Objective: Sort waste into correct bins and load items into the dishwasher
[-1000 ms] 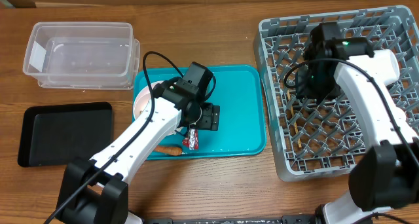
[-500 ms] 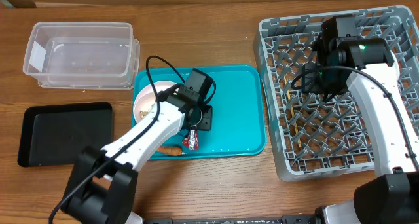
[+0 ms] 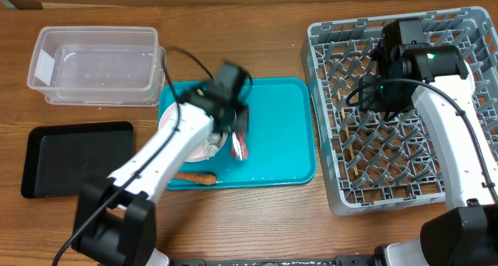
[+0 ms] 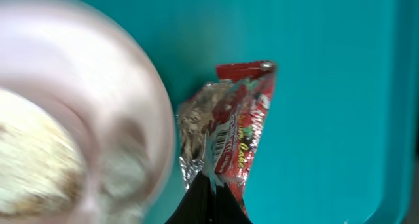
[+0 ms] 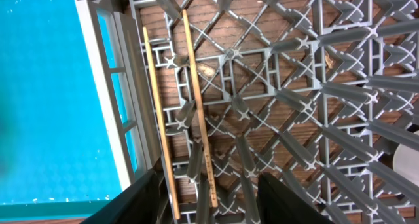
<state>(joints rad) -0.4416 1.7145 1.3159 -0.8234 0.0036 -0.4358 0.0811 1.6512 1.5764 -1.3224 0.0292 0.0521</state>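
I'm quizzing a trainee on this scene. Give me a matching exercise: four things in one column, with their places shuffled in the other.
Things:
1 wrapper
2 carrot
3 chopsticks
4 black tray

Places:
A on the dish rack floor
B on the bare table
C pinched in the left pincer
D lying on the teal tray

Pairs: 1-C; 2-D; 3-A; 4-B

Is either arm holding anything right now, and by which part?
The left pincer pinches the red-and-silver wrapper by one crumpled end. The right pincer is open and holds nothing.
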